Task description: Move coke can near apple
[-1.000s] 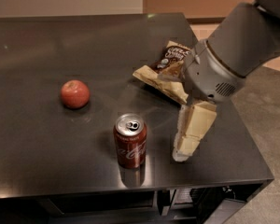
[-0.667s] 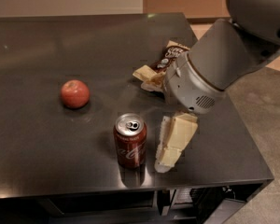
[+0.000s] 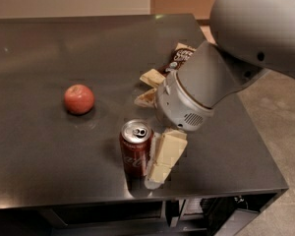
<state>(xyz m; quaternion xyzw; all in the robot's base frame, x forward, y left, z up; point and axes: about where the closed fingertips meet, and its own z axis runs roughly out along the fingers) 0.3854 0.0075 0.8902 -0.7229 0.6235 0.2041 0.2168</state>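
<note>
The coke can [image 3: 135, 150], red with a silver top, stands upright near the table's front edge. The red apple [image 3: 79, 99] lies to its left and farther back, about a can's height away from it. My gripper [image 3: 149, 137] is open and comes down from the right on the big grey arm [image 3: 221, 68]. One cream finger [image 3: 165, 156] stands right against the can's right side. The other finger [image 3: 146, 98] is just behind the can. The can is still on the table.
A brown chip bag [image 3: 182, 57] lies behind the arm, partly hidden by it. The dark table [image 3: 49, 171] ends just in front of the can and at the right [image 3: 265, 161]. The floor lies beyond on the right.
The gripper has moved left and toward the can. Its near finger now stands against the can's right side. The can and the apple have not moved.
</note>
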